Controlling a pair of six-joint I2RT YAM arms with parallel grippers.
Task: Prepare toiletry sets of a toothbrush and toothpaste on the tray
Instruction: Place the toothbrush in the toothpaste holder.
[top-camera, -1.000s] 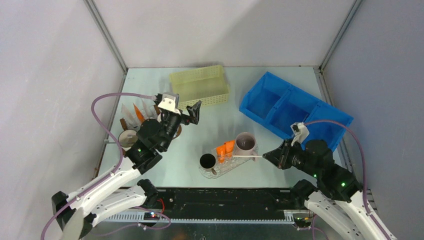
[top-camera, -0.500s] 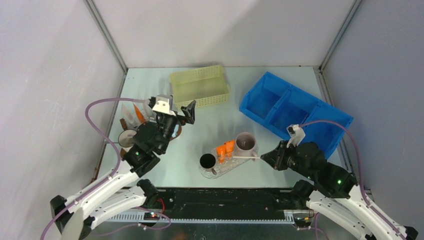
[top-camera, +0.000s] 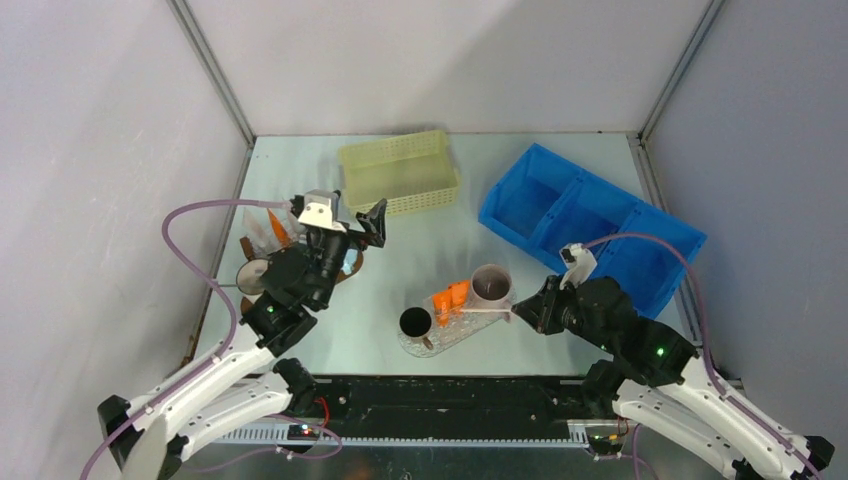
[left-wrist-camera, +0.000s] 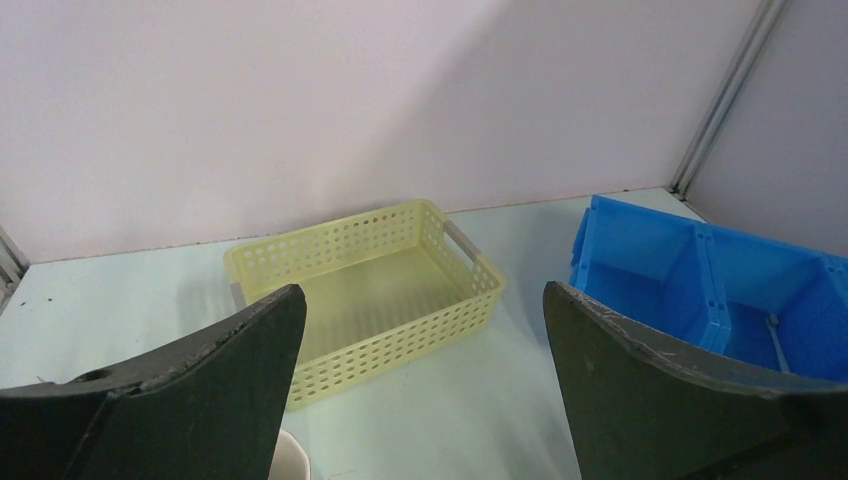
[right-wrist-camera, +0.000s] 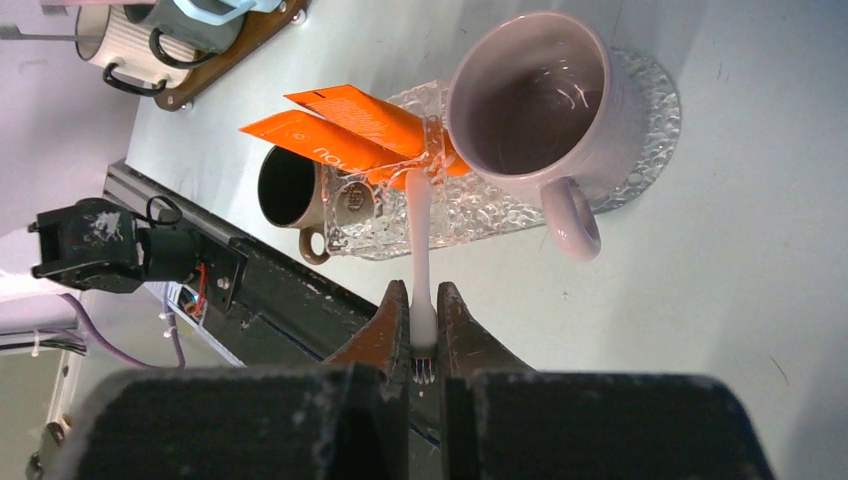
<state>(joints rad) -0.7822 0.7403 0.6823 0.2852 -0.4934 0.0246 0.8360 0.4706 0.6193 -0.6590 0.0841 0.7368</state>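
toothbrush (right-wrist-camera: 420, 230), pale pink, slim. pinched at its bristle end in the right claw (right-wrist-camera: 422, 296), whose jaws are closed almost fully onto it. the free end reaches over the near rim of the glass tray (right-wrist-camera: 645, 120), between the orange tubes (right-wrist-camera: 345, 125) and the pink mug (right-wrist-camera: 520, 110); whether it touches the glass cannot be told. the tray sits on the counter (right-wrist-camera: 720, 300), with a dark mug (right-wrist-camera: 290, 190) at its other end. left claw (left-wrist-camera: 422, 300): spread wide, holding nothing, raised and facing the yellow basket (left-wrist-camera: 370, 290), well apart from the tray.

hazards, as judged:
- a grip at the very end leaves a long lever, so any knock of the tip on the rim or the mug could swivel the brush in the jaws.
- released with most of its length off the tray, the brush likely tips out onto the counter.
- pushed further in, the tip may shove the tubes, which jut past the tray edge, or nudge the mug.
- on pebbled glass, a thin handle may roll after release.
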